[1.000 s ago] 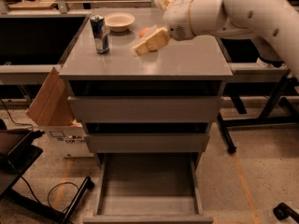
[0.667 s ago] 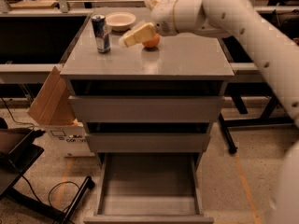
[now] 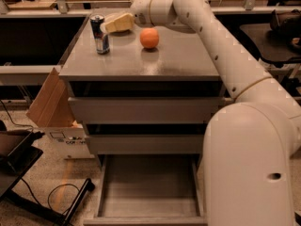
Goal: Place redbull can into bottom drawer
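Leftward since before, the cream gripper (image 3: 109, 25) hangs just right of the slim blue-and-silver metal redbull can (image 3: 99, 35), upright, silver-topped; the gripper is spread wide.

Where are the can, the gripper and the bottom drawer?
can (image 3: 99, 34), camera view, its blue side.
gripper (image 3: 106, 27), camera view, fingertips beside the can's top.
bottom drawer (image 3: 149, 182), camera view, its floor.
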You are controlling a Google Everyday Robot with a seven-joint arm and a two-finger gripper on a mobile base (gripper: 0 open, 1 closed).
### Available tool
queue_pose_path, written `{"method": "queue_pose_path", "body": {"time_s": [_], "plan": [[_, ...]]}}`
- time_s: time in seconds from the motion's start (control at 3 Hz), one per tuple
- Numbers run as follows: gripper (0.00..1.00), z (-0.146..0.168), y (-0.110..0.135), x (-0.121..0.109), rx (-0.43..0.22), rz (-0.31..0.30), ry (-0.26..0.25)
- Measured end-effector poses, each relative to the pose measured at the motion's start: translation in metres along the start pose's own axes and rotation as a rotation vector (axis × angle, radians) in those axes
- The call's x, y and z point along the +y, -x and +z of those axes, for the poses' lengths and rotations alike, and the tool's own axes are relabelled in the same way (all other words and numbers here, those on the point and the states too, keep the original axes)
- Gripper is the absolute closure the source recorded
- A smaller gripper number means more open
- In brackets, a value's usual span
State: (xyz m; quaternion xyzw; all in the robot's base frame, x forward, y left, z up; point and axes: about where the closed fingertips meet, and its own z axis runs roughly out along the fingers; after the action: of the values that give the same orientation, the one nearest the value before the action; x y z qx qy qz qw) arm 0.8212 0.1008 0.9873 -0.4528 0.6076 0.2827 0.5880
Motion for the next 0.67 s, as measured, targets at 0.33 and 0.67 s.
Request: {"method": "queue_pose_path", "body": {"time_s": [0.33, 0.67], "plan": [[0.00, 0.029, 0.000, -0.005, 0.003, -0.008, -0.023], [0.00, 0.059, -0.017, -0.009, -0.012, 0.045, -0.049]]}}
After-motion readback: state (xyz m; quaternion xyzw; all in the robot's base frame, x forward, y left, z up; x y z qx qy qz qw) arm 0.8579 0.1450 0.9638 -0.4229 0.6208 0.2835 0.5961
